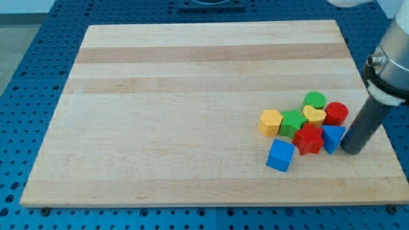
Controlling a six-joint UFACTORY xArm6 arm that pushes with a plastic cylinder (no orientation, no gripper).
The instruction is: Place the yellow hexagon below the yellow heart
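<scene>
**Blocks bunched at the view's right, tip just right of the cluster**

Landmark: yellow heart [314, 114], sitting in the upper part of the cluster on the wooden board [179, 115].

Left to right:

- Yellow hexagon [270, 122]: leftmost of the cluster, to the view's left of the yellow heart and slightly lower. Separated from the heart by a green block, so not touching it. It is beside the heart, not below it.
- Blue cube [280, 155]: down-left of the heart, lowest block in the group, close to the red star; contact unclear.
- Green star-like block [293, 122]: directly left of the heart, wedged between hexagon and heart, appears to touch both.
- Red star-like block [309, 139]: right below the heart, up against it.
- Green round block [314, 99]: just above the heart, touching or nearly so.
- Red round block [336, 114]: right of the heart, tight against it.
- Blue triangle-like block [333, 137]: down-right of the heart, beside the red star.
- My tip [352, 151]: down-right of the heart, just right of the blue triangle, touching it or very close; cannot tell which. Far side of the cluster from the hexagon.

Jaws: the arm ends in a plain dark rod, so no jaws to report; nothing held.

Blue perforated table [38, 38] surrounds the board.
</scene>
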